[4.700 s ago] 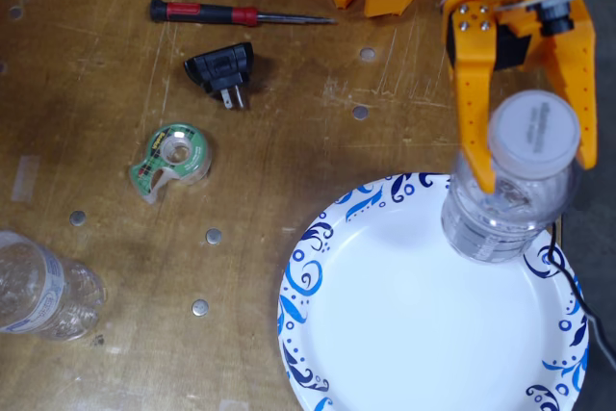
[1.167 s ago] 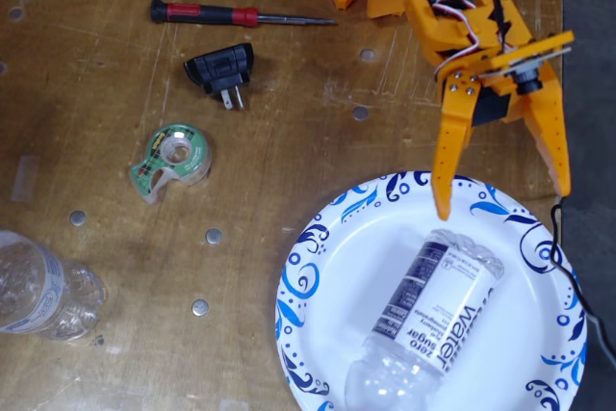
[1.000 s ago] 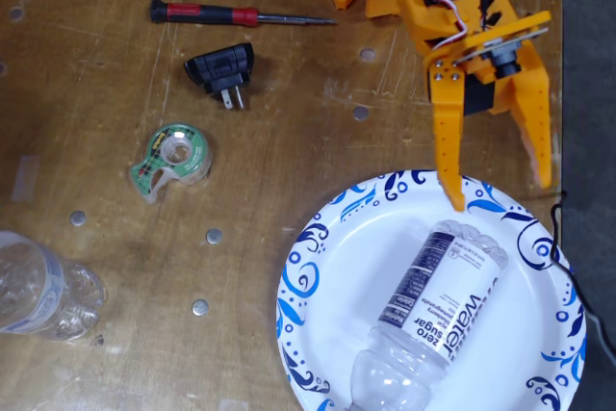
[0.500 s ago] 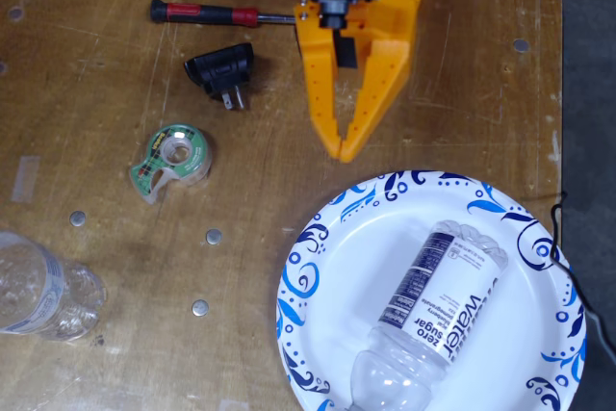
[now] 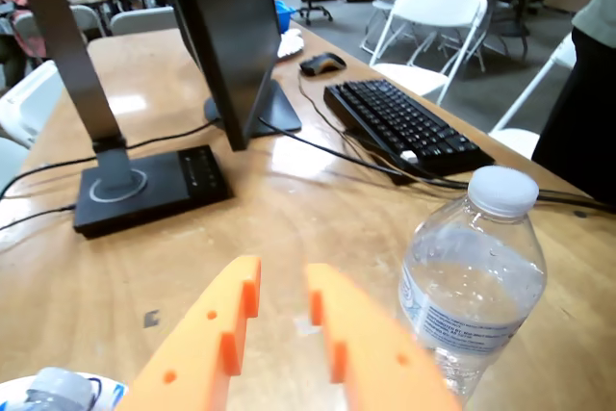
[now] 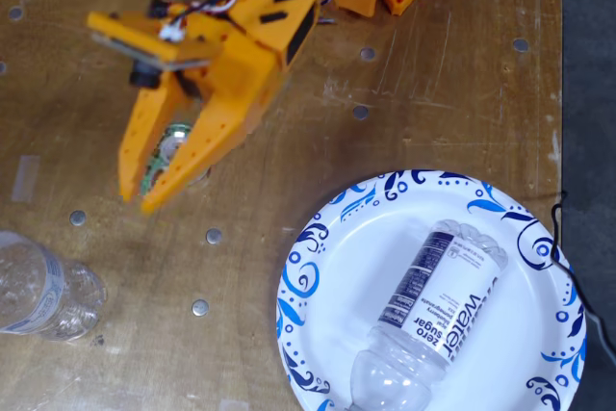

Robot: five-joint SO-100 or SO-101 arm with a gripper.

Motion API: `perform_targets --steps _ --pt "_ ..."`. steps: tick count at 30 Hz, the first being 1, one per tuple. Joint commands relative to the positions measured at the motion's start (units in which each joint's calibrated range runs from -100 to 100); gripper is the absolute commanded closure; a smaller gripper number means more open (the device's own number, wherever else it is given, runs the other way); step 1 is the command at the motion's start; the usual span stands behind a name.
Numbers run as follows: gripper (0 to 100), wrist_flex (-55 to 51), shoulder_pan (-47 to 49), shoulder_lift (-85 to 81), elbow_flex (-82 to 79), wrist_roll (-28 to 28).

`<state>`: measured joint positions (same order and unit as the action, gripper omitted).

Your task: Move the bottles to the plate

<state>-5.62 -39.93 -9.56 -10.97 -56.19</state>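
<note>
My orange gripper [image 5: 282,281] is open and empty, low over the wooden table. One clear bottle [image 5: 472,286] with a whitish cap stands upright just right of the fingers in the wrist view, apart from them. In the fixed view it stands at the left edge [image 6: 40,291], below the gripper [image 6: 138,197]. The second bottle [image 6: 438,310], labelled "zero sugar Water", lies on its side on the white, blue-patterned plate [image 6: 318,267] at the lower right. A bit of that bottle [image 5: 58,390] and the plate rim [image 5: 108,392] show at the wrist view's bottom left.
In the wrist view a monitor stand [image 5: 241,64], a black lamp base [image 5: 154,190], a keyboard [image 5: 404,122], a mouse [image 5: 322,64] and cables lie on the table beyond the gripper. Folding chairs stand behind. The table's right edge [image 6: 560,93] is near the plate.
</note>
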Motion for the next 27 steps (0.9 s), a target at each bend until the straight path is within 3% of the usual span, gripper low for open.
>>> perform_targets --steps 1,6,12,27 --pt "82 2.31 -3.25 9.14 11.33 0.42" --pt "71 6.57 -6.49 21.2 23.4 3.92" --pt "64 5.97 -8.64 23.39 26.92 3.92" --pt "58 6.49 -10.15 34.94 39.44 1.57"
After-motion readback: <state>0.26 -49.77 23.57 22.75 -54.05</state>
